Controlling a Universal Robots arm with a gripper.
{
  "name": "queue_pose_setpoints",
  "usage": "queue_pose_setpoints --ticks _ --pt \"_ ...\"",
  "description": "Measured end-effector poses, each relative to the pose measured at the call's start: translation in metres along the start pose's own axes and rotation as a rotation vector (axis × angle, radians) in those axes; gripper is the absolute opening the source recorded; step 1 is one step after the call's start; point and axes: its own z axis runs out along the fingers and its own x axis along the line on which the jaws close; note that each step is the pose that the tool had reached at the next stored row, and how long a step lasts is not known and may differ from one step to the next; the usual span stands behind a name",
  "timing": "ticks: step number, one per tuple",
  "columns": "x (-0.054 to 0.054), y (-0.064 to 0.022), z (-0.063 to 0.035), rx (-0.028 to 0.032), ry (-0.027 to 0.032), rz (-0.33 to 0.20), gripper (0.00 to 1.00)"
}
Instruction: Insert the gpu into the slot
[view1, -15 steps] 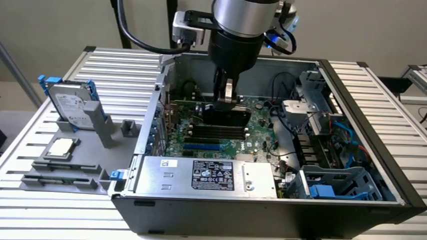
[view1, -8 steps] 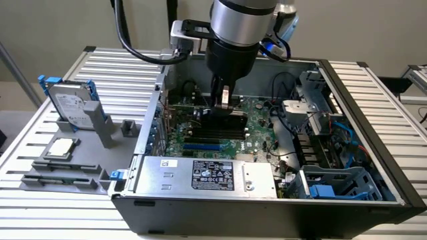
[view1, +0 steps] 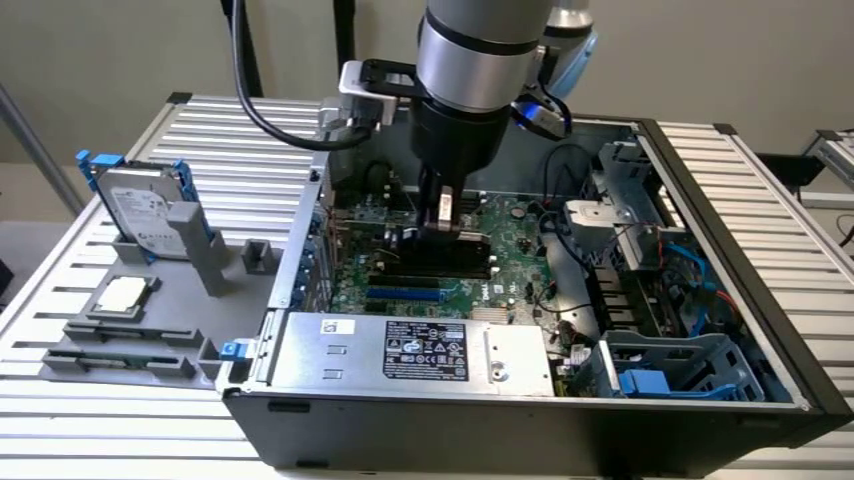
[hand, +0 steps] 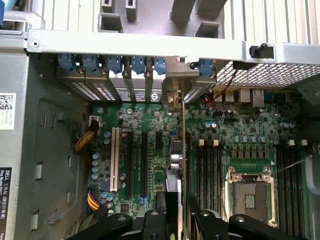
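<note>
One hard drive (view1: 138, 208) with blue rails stands in a holder on the bench (view1: 120, 425), far off at the exterior view's left. Next comes the open case (view1: 534, 432) with one silver power supply (view1: 334, 350), whose label (hand: 5, 185) reads DELL. The blue slot (view1: 407, 294) sits just beside the gpu (view1: 441, 260), on the power-supply side. The gpu stands edge-on over the green board (view1: 514, 250), and the gripper (view1: 445, 232) has its fingers (hand: 167, 207) pinching the card's top edge.
</note>
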Motion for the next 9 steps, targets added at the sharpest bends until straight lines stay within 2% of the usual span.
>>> queue_pose_setpoints --ticks 9 --pt "0.001 0.0013 0.0147 0.0005 -0.0005 0.006 0.26"
